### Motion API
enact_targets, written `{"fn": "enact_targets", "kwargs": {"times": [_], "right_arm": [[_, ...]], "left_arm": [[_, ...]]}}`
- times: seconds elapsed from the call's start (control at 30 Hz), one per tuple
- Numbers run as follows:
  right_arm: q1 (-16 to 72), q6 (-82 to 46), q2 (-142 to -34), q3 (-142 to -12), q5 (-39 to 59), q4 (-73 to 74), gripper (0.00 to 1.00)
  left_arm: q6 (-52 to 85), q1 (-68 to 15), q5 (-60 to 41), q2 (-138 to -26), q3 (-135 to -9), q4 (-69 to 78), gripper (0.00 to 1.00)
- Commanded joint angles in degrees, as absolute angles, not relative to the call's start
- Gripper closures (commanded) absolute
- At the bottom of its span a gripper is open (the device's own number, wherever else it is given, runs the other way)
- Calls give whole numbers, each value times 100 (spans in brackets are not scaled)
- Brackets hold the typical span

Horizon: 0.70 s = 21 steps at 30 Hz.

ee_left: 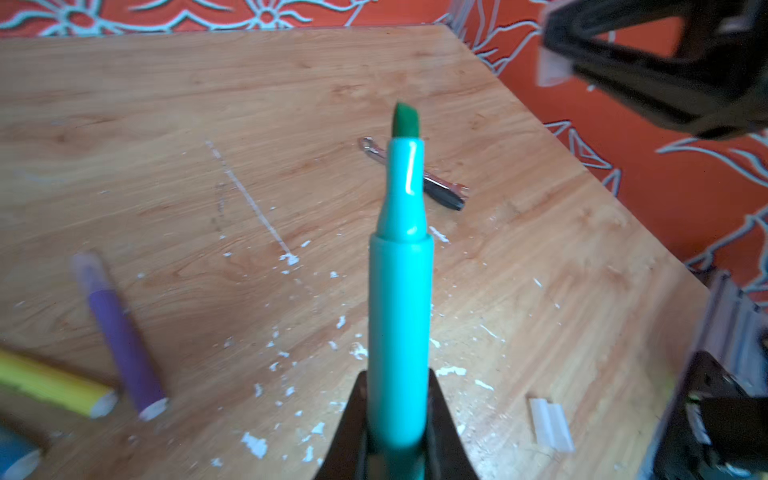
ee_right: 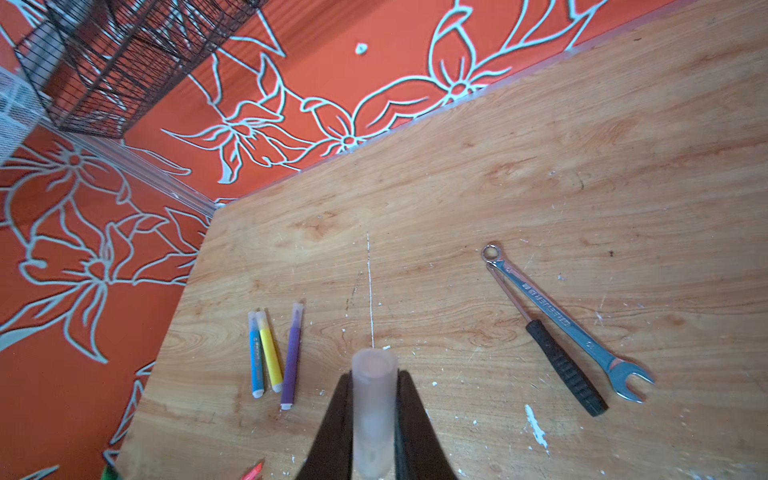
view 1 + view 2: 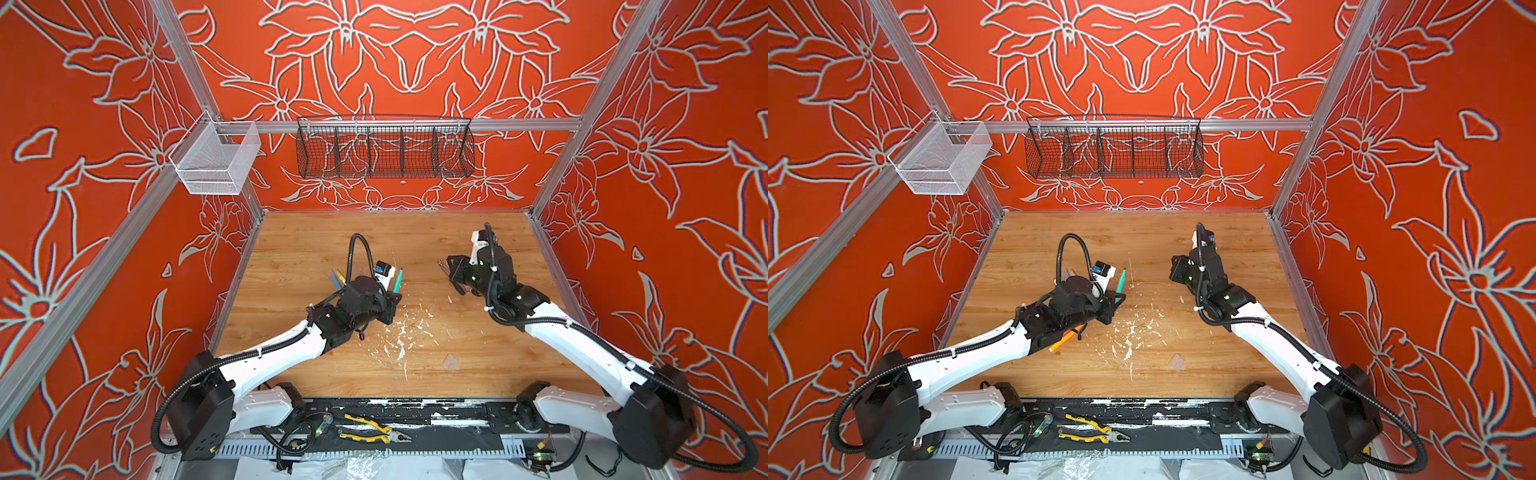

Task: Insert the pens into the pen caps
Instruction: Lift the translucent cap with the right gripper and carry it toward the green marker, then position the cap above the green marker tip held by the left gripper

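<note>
A: Layout?
B: Wood surface (image 3: pixel 332 232), bare toward the back. The left arm (image 3: pixel 270 361) and right arm (image 3: pixel 582 336) face each other over the middle, a short gap apart.
A: Tools?
B: A wrench (image 2: pixel 569 324) and a dark-handled screwdriver (image 2: pixel 561 365) lie in a narrow V below the right arm. Not part of the job.
A: Pens?
B: Left jaws are clamped on the green pen (image 1: pixel 399 291) at the rear barrel, so the felt tip stands clear for insertion. Blue pen (image 2: pixel 256 357), yellow pen (image 2: pixel 269 353) and purple pen (image 2: pixel 291 357) lie side by side and look capped. Orange pen (image 3: pixel 1065 338) lies under the left arm.
A: Cap?
B: Right jaws are closed on a clear cap (image 2: pixel 372 411), gripped low. The free end looks like the mouth, offered to the pen. A scrap of clear plastic lies flat on the surface.
</note>
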State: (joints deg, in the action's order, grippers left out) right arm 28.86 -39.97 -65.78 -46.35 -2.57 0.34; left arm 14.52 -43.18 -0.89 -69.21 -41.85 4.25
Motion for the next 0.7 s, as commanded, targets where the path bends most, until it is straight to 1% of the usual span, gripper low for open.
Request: {"fn": "enact_targets", "kwargs": {"times": [0.0,0.13,0.27,0.33,0.53,0.67], "right_arm": [[2848,-4310,-6238,-4086,201,1222,95],[2833,-4600,-6124,-3548,219,2027,94],[2786,-5020,-6203,-3198,455,2768,95],[2768,-5070,-6187,-3075,512,3069,95],[2734,-5339,-6007,-2707,203,3433,95],[2741,-5374,-6055,-2724,421,3580,99]], "left_arm": [[1195,-4367,-403,-6977,-4252,950,100],[1131,-4564,-679,-7352,-4561,776,100],[1002,-5025,-373,-7724,-4834,615,100],[1079,-5056,-379,-7884,-4931,569,100],[1242,-5054,-452,-8238,-5135,474,100],[1270,-5054,-362,-8486,-5354,289,100]]}}
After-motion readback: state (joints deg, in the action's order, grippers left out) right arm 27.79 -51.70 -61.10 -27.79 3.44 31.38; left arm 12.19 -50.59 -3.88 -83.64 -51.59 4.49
